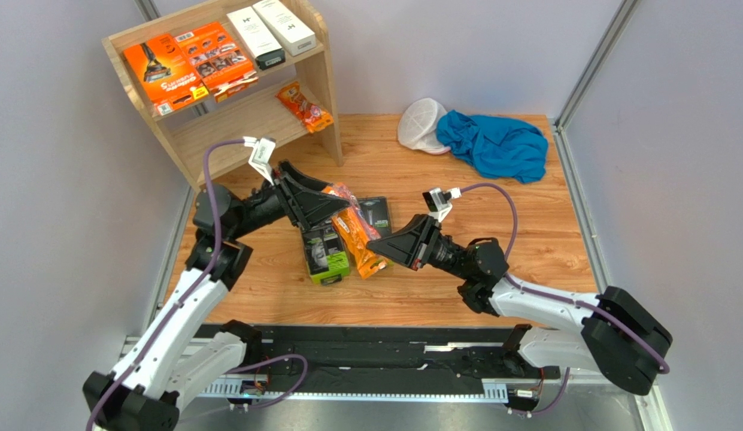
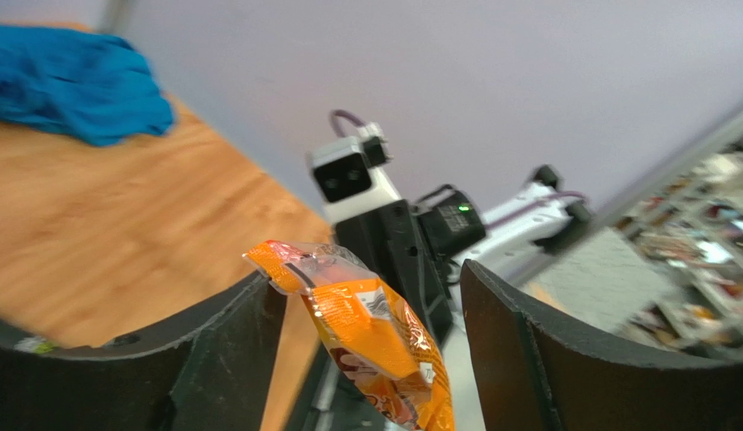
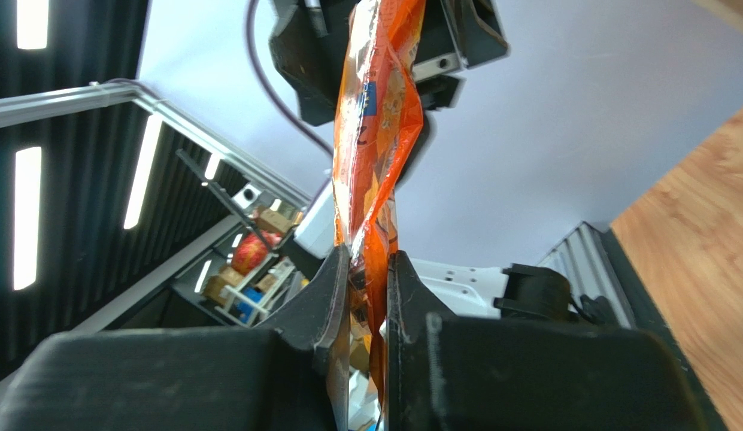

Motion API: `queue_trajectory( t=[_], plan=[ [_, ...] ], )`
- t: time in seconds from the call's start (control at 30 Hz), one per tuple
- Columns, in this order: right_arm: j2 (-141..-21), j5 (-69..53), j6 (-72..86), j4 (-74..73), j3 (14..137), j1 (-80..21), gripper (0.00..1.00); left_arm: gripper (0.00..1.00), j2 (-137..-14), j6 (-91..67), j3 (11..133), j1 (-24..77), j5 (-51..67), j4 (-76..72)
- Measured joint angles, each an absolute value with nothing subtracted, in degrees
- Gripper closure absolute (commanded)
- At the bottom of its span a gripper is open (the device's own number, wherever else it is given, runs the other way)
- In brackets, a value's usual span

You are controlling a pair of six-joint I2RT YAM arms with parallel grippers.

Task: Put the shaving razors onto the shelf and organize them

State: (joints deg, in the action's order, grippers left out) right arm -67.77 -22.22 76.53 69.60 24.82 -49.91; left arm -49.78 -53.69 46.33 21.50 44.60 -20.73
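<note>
A small orange packet [image 1: 357, 229] hangs in the air between both grippers. My right gripper [image 1: 377, 244] is shut on its lower end [image 3: 375, 135]. My left gripper [image 1: 334, 205] is open around its upper end [image 2: 375, 332], which touches one finger. Under them, two black-and-lime-green packs [image 1: 325, 253] [image 1: 377, 214] lie on the table. The shelf [image 1: 231, 121] stands at the back left. Its top tier holds two flat orange packs [image 1: 163, 72] [image 1: 217, 54] and two white boxes [image 1: 258, 36] [image 1: 285, 25]. Its lower tier holds another small orange packet [image 1: 305, 106].
A blue cloth [image 1: 492, 144] and a white mesh cap [image 1: 422, 124] lie at the back right of the wooden table. Grey walls and metal posts close in the sides. A black rail runs along the near edge.
</note>
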Motion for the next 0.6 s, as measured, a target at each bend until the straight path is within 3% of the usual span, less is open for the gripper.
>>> queue_trajectory(
  t=[0.33,0.6],
  plan=[
    [-62.8,-21.1,65.2,37.9,34.4,-49.8,1.00,0.08,-46.0,-28.7,61.6,18.6,25.6,23.7],
    [-77.6,-25.6,60.2,28.8,48.8,-48.4,1.00,0.01,-45.8,-21.2,66.3,10.3,13.9,44.2]
  ],
)
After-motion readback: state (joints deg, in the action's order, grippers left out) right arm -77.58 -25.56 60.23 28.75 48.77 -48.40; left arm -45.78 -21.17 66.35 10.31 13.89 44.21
